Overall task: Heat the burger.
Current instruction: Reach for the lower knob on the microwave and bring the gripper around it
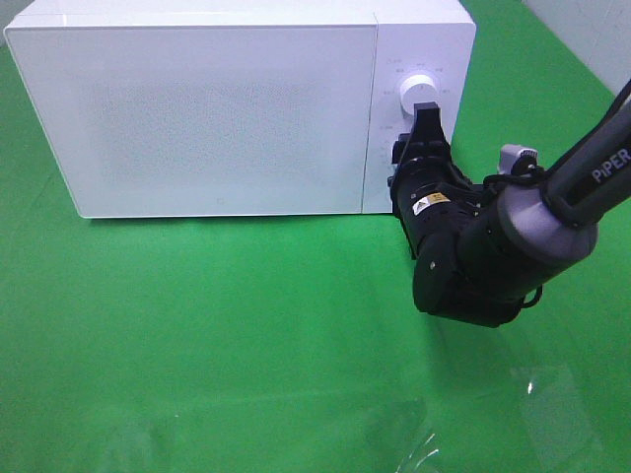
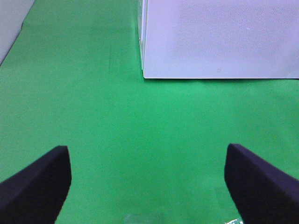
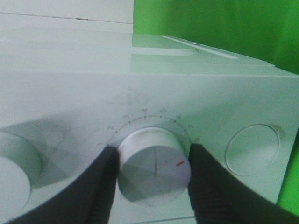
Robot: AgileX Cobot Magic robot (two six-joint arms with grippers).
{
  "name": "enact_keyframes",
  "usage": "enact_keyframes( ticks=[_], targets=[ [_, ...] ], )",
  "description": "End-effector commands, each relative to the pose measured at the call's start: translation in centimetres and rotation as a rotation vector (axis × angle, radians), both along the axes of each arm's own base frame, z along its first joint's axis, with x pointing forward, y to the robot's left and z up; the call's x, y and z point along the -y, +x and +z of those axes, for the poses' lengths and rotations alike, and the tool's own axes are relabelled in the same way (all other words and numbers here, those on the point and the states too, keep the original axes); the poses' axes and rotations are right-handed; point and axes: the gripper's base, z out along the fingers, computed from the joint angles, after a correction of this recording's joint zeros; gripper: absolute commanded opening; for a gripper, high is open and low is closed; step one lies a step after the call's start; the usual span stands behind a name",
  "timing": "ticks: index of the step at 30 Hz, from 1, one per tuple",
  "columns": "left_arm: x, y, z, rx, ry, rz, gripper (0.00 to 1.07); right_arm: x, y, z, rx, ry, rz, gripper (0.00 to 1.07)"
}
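Both right hand (image 3: 153, 153) fingers (image 3: 96, 186) against microwave dial (image 3: 154, 175).

We see a big green cloth (image 1: 197, 335) spread flat everywhere. A white wall (image 1: 592, 30) shows in the far corner. Light shines off the cloth.

The microwave door (image 1: 197, 108) hides the inside; the panel markings (image 1: 394, 71) are illegible.

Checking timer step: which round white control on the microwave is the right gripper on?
The white round dial with numbered arc and red mark; the right gripper clamps its sides. Both neighbouring round controls stand free.
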Motion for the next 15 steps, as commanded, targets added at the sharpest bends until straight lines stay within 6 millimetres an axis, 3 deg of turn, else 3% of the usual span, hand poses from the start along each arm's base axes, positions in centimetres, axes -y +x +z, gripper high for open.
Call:
enact_keyframes(
  ticks=[1, 15],
  targets=[
    [-0.03, -0.25, -0.10, 0.021, -0.005, 0.003, 0.82, -1.04, 0.83, 3.01, 0.249, 0.071, 0.070, 0.02],
    [-0.03, -0.25, -0.10, 0.021, -0.005, 0.003, 0.82, -1.02, 0.84, 2.92, 0.238, 0.092, 0.066, 0.03]
  ],
)
